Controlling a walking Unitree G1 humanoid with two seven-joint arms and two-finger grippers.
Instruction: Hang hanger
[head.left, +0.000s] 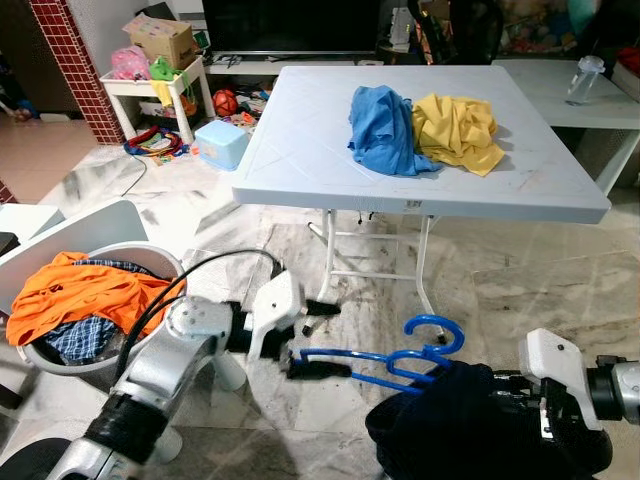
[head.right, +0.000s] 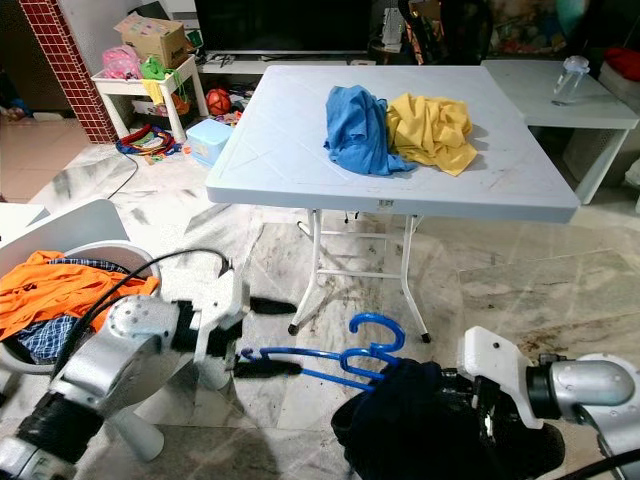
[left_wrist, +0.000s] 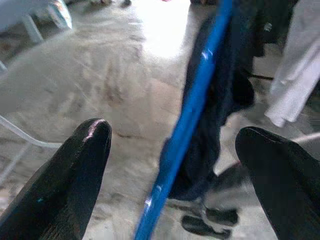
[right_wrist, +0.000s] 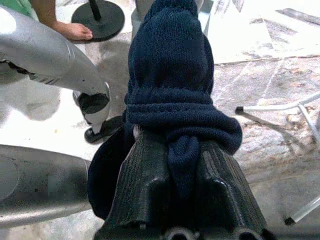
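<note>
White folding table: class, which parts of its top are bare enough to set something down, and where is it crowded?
The white folding table is bare along its whole left half and its front edge. The far right middle is crowded: the blue garment lies bunched against the yellow garment. A narrow bare strip remains right of the yellow garment.

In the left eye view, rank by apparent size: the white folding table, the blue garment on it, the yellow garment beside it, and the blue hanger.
1. White folding table, by far the largest.
2. Blue garment and yellow garment: about alike, not ranked apart.
3. Blue hanger: thin, though long and nearer the camera, so its place is unsure.
</note>
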